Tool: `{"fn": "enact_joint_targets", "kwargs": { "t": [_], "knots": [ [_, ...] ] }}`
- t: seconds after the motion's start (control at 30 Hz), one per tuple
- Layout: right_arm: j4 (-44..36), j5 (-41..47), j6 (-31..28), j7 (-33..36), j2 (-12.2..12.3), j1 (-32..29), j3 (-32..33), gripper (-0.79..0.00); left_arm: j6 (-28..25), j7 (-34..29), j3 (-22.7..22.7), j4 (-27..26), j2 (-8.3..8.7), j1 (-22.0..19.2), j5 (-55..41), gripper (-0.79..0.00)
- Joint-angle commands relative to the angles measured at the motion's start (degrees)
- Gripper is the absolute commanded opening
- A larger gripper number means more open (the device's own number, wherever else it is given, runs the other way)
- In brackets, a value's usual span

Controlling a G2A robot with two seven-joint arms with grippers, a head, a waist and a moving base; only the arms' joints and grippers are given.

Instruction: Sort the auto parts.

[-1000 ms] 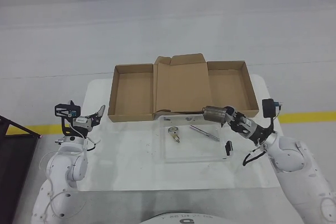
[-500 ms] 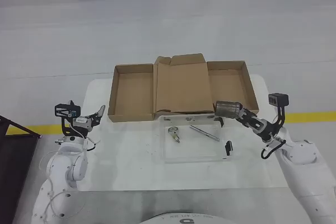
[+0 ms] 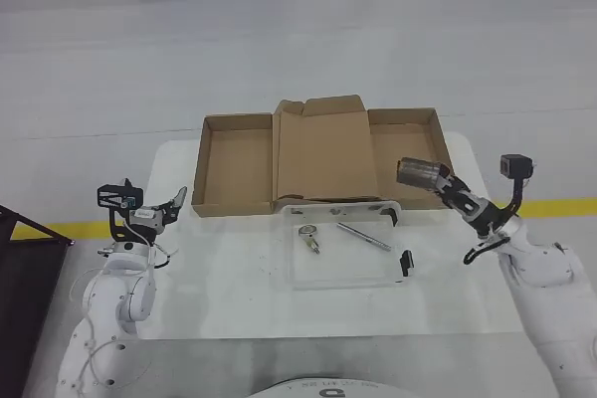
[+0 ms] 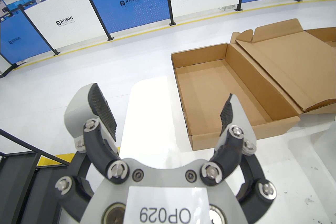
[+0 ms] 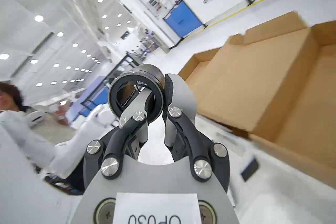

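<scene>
"One part aloft and none boxed?" the desk asks.

"That is how it reads. The right gripper point(image 5: 155, 101) is clamped on a dark metal cylinder point(image 5: 136, 93). One finger appears to be threaded through its bore, and the other is pressed against the outer wall. From above, the cylinder hangs over the near end of the right compartment point(image 3: 403, 139) of the open cardboard box point(image 3: 323, 149). How high it hangs I cannot judge."

"And the other arm?"

"The left gripper point(image 4: 162, 104) stands with fingers spread and nothing between them. It is over the left edge of the table point(image 3: 229, 289), just beside the box's left compartment point(image 3: 234, 169), whose floor is bare."

"What remains?"

"Three pieces lie in the clear tray point(image 3: 338, 279) in front of the box. They are a small round-headed fitting point(image 3: 308, 237), a thin metal rod point(image 3: 363, 237) and a little black piece point(image 3: 406, 264) at the tray's right edge. As I judge it, the sort has barely begun. The cylinder is yet to be set down, and those three come after it."
</scene>
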Motion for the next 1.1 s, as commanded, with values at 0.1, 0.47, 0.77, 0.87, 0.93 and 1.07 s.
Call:
{"fn": "enact_joint_targets", "kwargs": {
  "t": [0.1, 0.47, 0.77, 0.87, 0.93, 1.07],
  "knots": [
    [0.7, -20.5, 13.8, -13.1, -1.0, 2.7, -3.2, -0.785, 0.0, 0.0, 0.0, 0.0, 0.00, 0.0, 0.0, 0.000],
    [9.0, -43.5, 38.3, -11.4, -2.7, 15.1, -13.9, -0.785, 0.0, 0.0, 0.0, 0.0, 0.00, 0.0, 0.0, 0.000],
    [13.9, -48.7, 43.1, -4.4, -3.9, 20.3, -19.3, -0.785, 0.0, 0.0, 0.0, 0.0, 0.00, 0.0, 0.0, 0.000],
    [14.1, -49.1, 43.4, -4.4, -4.0, 20.6, -19.5, -0.785, 0.0, 0.0, 0.0, 0.0, 0.00, 0.0, 0.0, 0.000],
    [14.2, -49.3, 43.7, -4.2, -4.1, 20.7, -19.5, -0.785, 0.0, 0.0, 0.0, 0.0, 0.00, 0.0, 0.0, 0.000],
    [15.0, -50.4, 45.2, -3.5, -4.3, 21.0, -19.7, -0.785, 0.0, 0.0, 0.0, 0.0, 0.00, 0.0, 0.0, 0.000]
  ]
}}
